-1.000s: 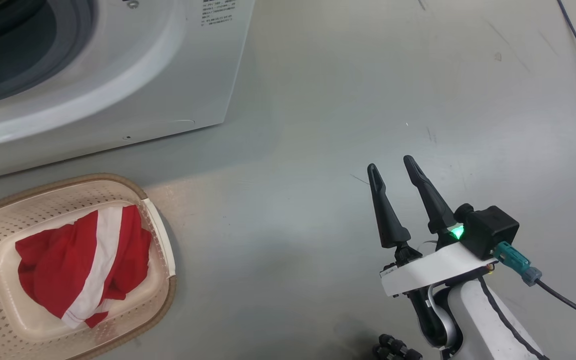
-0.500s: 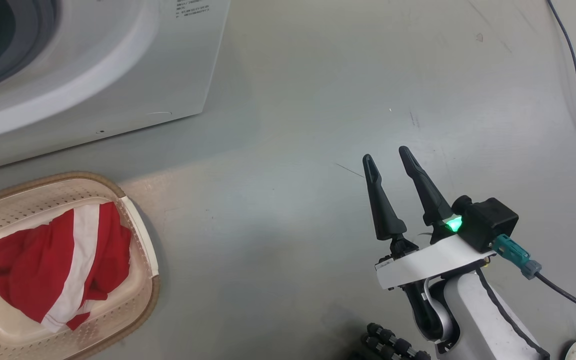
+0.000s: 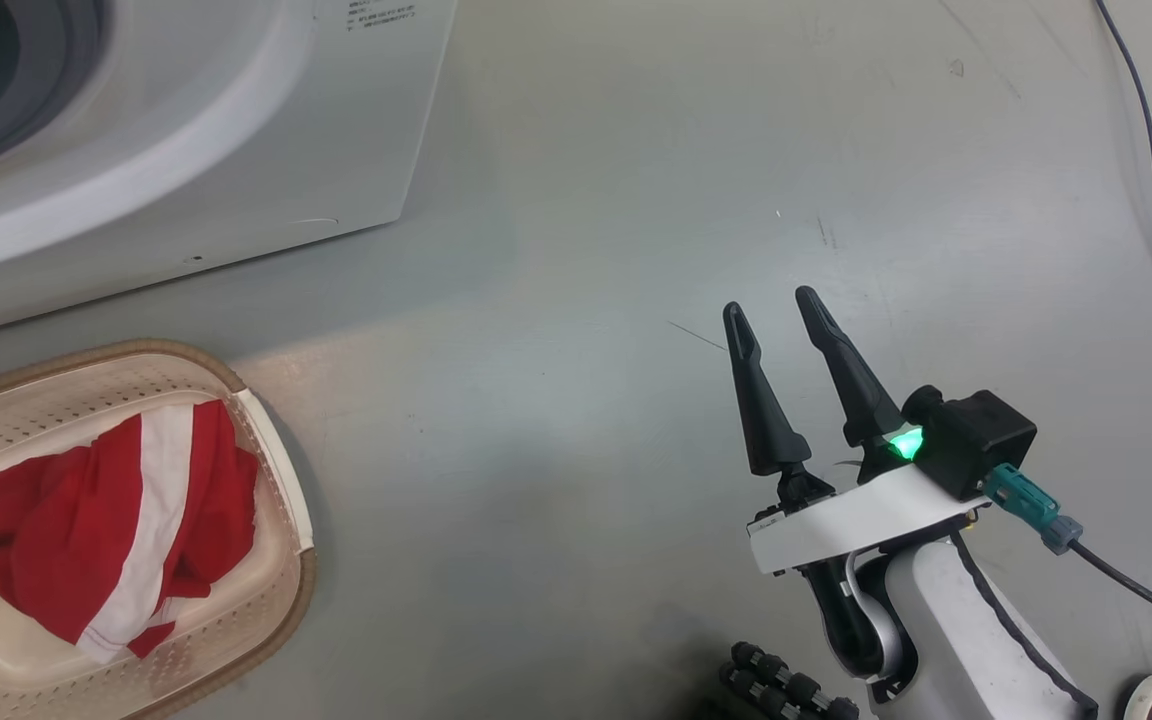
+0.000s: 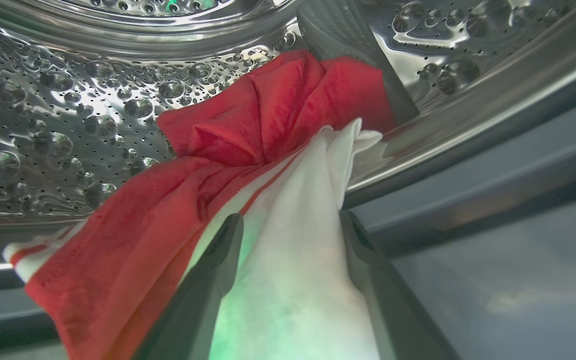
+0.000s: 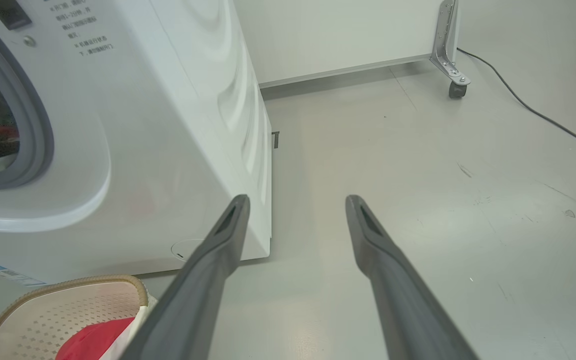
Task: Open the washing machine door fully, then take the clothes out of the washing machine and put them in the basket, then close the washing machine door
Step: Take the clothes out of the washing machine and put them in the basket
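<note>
The white washing machine (image 3: 236,150) fills the upper left of the head view; its door is out of view. Inside the steel drum (image 4: 68,100) lie red clothes (image 4: 268,110) with a white panel. My left gripper (image 4: 290,220) is open there, its fingers standing either side of that white panel. On the floor in front of the machine stands the cream basket (image 3: 66,395), holding a red and white garment (image 3: 66,540). My right gripper (image 3: 771,302) hangs open and empty over bare floor to the right of the basket; between its fingers (image 5: 218,260) lies the machine's corner (image 5: 168,125).
A black cable (image 3: 1151,150) runs along the floor at the far right. A white panel on a caster (image 5: 454,90) stands behind the machine. Grey floor stretches between basket and right arm.
The head camera has turned, so machine and basket sit further left in the picture. The right gripper stays open and almost still.
</note>
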